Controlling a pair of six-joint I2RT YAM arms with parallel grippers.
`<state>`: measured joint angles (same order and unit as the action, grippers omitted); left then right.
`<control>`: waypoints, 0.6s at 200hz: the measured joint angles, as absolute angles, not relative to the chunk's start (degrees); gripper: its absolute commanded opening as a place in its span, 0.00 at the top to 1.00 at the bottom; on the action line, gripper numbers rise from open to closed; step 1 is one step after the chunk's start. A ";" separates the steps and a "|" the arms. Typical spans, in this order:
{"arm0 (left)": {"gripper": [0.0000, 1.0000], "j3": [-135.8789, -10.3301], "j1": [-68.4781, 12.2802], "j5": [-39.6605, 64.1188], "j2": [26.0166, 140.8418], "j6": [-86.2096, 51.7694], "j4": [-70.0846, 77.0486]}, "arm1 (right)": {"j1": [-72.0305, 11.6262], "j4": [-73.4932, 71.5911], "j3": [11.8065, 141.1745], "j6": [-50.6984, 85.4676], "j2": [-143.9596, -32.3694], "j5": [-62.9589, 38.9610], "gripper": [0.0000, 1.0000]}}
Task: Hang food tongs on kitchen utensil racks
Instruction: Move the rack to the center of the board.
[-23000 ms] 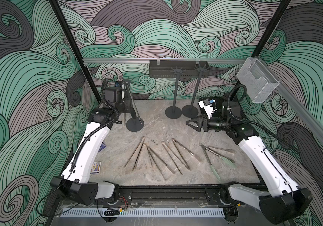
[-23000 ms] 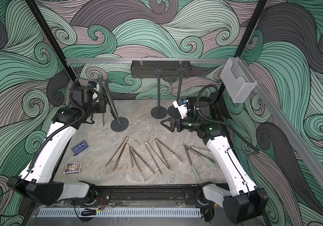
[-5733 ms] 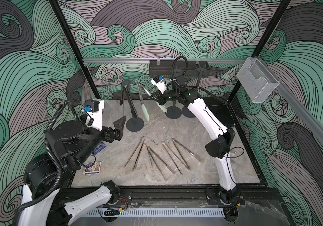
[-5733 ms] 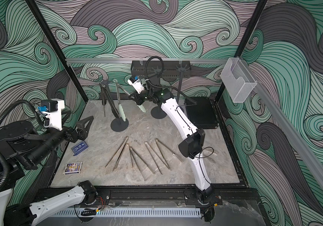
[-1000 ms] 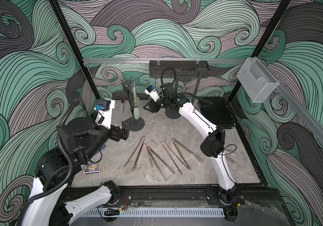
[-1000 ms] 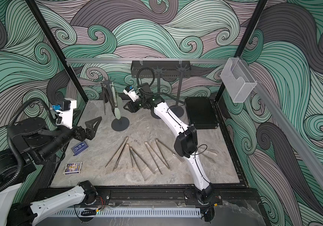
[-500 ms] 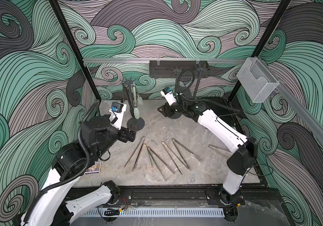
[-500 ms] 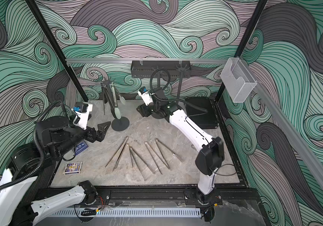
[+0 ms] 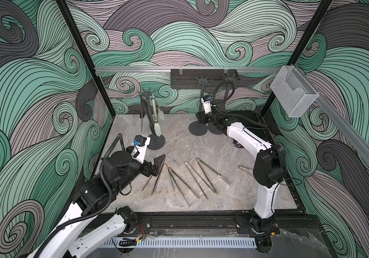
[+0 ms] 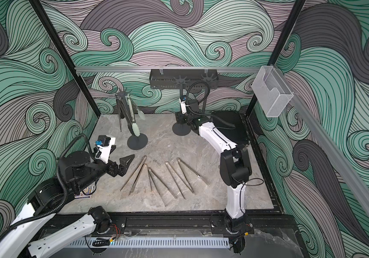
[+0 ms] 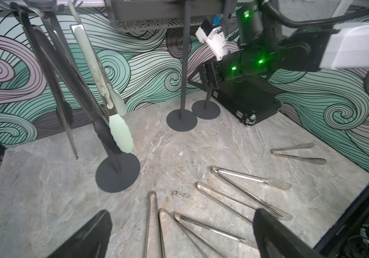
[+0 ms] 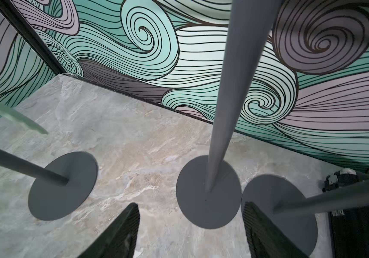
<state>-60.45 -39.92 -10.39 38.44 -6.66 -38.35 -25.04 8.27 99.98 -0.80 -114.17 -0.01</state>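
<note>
Three kitchen utensil racks stand at the back. The left rack [image 9: 156, 141] carries pale-green-tipped food tongs [image 9: 157, 125], black-tipped tongs [image 11: 103, 131] and slim steel tongs [image 9: 142, 116]. The middle rack [image 9: 198, 129] and right rack [image 9: 216, 130] show nothing hanging. Several steel tongs [image 9: 179, 178] lie fanned on the table, and another pair [image 11: 297, 154] lies further right. My left gripper [image 9: 156, 165] hovers open over the fan's left end, nothing between its fingers [image 11: 94, 232]. My right gripper [image 12: 190, 205] is open and empty just in front of the middle rack's pole [image 12: 228, 111].
A black perforated shelf [image 9: 183, 81] hangs on the back rail and a clear mesh box [image 9: 293, 96] on the right rail. A black case [image 10: 230, 127] lies at the back right corner. Small cards [image 10: 85, 192] lie by the left edge under my left arm.
My right gripper has drawn away from the left rack to the middle rack and opened wider. My left gripper has swung right and down toward the fanned tongs.
</note>
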 measured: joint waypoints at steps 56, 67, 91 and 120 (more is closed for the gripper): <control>0.01 -58.22 -39.92 -5.65 38.33 -3.97 -33.54 | -24.67 2.50 108.60 -1.91 -122.74 2.24 0.30; 0.01 -57.82 -39.92 -5.04 38.50 -3.49 -32.91 | -24.36 1.76 109.32 -1.87 -123.76 3.01 0.34; 0.01 -57.04 -39.92 -4.21 38.57 -2.48 -32.29 | -23.86 0.23 109.71 -1.98 -124.95 4.16 0.49; 0.01 -56.95 -39.90 -4.01 39.18 -1.39 -32.14 | -23.55 -0.80 111.04 -1.85 -126.30 4.47 0.68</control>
